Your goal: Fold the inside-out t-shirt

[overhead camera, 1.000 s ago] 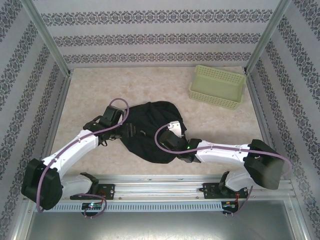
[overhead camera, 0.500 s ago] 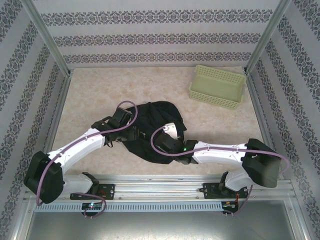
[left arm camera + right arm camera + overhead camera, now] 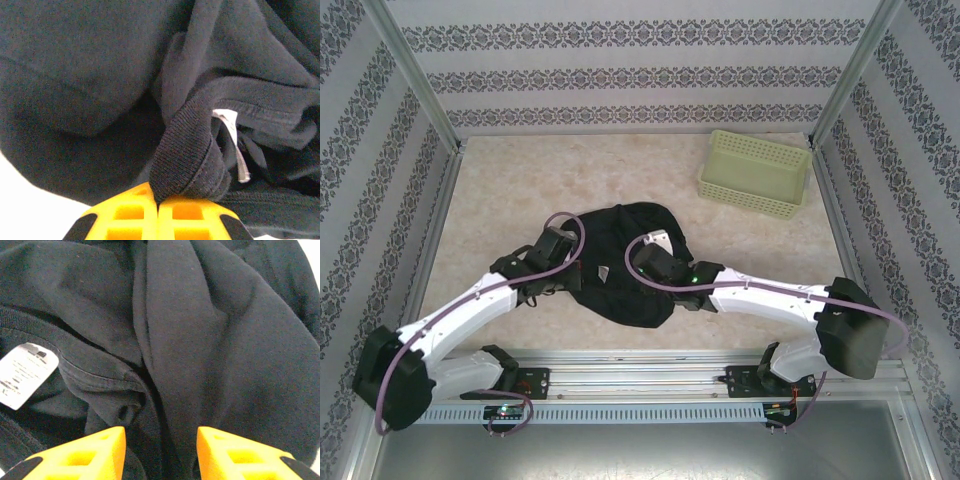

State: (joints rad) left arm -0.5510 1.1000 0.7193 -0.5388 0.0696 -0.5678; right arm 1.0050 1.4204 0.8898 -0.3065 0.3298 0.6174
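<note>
T-shirt point(image 3: 620, 262) crumpled, pinched between left fingers point(image 3: 120, 216)

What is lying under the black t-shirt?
The beige table shows all around the t-shirt; the part beneath the bunched cloth is covered, so nothing more can be told.

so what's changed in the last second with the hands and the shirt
The left hand pushed slightly right into the t-shirt and closed on its ribbed collar. The right hand opened, fingers now apart over the fabric, and shifted a little left. The t-shirt's left edge bunched inward. The green basket stayed put at the far right.
</note>
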